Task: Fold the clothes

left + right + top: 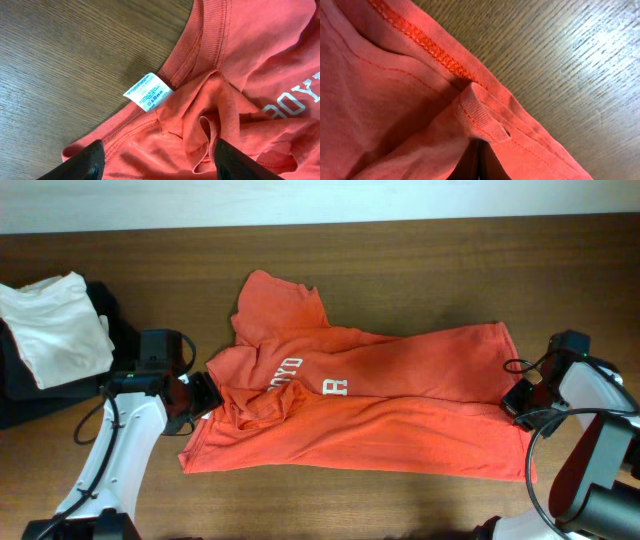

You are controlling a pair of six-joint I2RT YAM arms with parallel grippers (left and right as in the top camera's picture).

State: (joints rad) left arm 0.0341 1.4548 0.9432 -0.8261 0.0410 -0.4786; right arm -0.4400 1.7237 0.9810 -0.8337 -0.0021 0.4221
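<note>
Red-orange T-shirt (400,405), crumpled at the surface (420,270) centre: light, limp cotton, best taken by its hems. Jaws of the left gripper (203,394) gape over the collar (200,45); those of the right gripper (520,400) pinch the hem (420,45).

T-shirt (380,400): is lying across the middle of the table (450,260), collar to the left, hem to the right.
Sleeve (280,305): is pointing toward the far edge.
Neck tag (147,91): is sticking out from the collar onto the table.
Left gripper (205,395): is sitting at the collar end, straddling bunched cloth.
Right gripper (518,398): is pinching the hem end.
Folded garment (55,325): is lying on another garment (20,395), far left.
</note>
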